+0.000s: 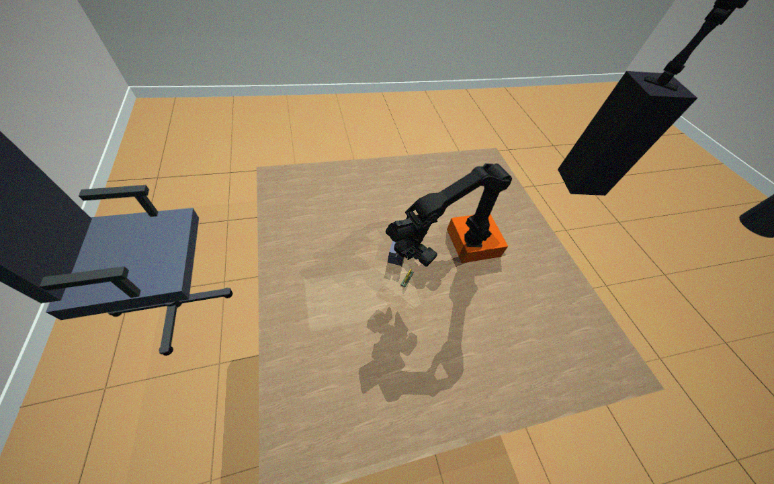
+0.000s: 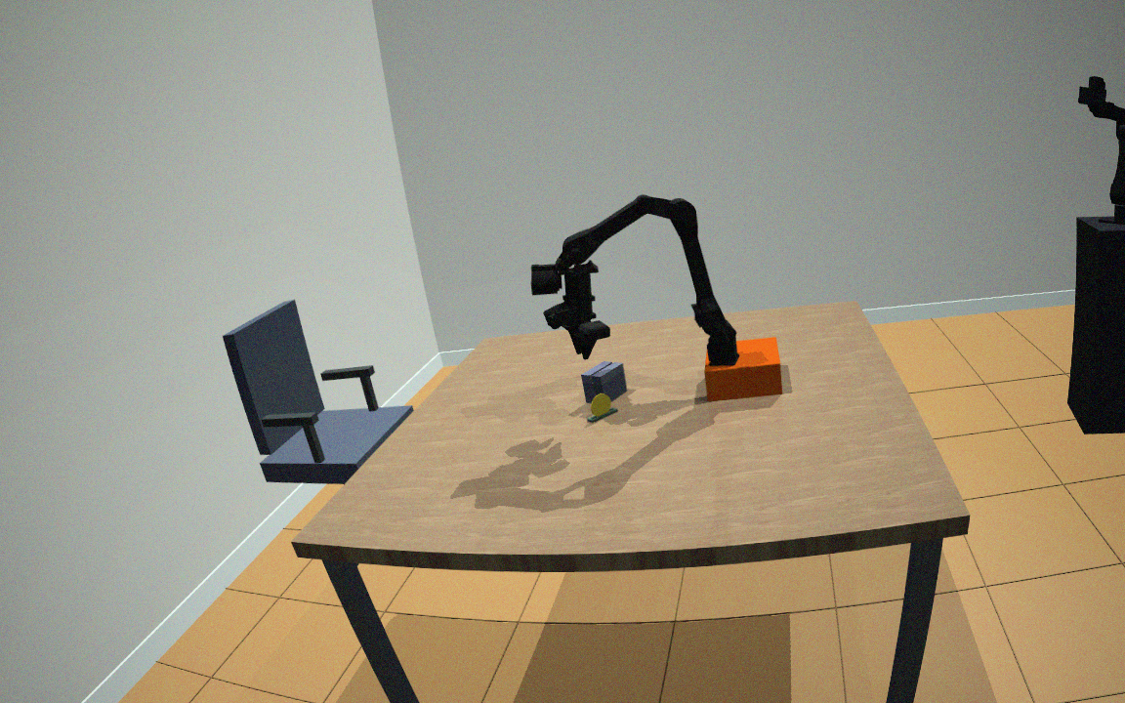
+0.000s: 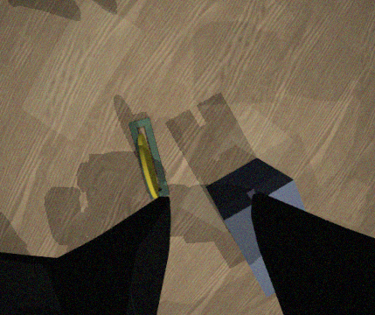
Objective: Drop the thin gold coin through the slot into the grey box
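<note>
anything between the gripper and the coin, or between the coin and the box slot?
Nothing visible. The gripper hangs above the table with its jaws part-open and empty, over the grey box. The coin stands in its green holder beside the box, only bare table between them. The slot looks uncovered.

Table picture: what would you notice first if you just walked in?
The black robot arm bending over the wooden table, its open gripper hanging above a grey box. In front of the box, a gold coin stands on edge in its green holder.
</note>
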{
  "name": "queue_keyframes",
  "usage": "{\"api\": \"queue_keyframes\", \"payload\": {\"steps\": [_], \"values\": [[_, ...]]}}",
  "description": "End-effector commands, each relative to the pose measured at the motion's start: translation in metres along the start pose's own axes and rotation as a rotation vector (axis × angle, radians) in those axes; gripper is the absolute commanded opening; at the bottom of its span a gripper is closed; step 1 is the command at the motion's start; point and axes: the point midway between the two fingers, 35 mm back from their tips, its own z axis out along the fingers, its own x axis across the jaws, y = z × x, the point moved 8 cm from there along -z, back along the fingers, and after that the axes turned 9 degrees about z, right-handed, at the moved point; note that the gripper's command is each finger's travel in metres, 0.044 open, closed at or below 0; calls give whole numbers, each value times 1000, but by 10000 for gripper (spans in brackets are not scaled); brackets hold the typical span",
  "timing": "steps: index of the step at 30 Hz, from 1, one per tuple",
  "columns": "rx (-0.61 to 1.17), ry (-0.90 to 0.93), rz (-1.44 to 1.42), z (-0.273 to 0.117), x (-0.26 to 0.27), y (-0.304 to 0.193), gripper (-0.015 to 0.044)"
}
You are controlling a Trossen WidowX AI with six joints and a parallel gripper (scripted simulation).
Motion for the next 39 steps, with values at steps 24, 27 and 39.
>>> {"api": "queue_keyframes", "payload": {"steps": [24, 27, 39], "values": [[81, 111, -197, 71, 25, -13, 161], [81, 111, -197, 71, 25, -13, 161], [81, 111, -197, 88, 26, -13, 161]]}}
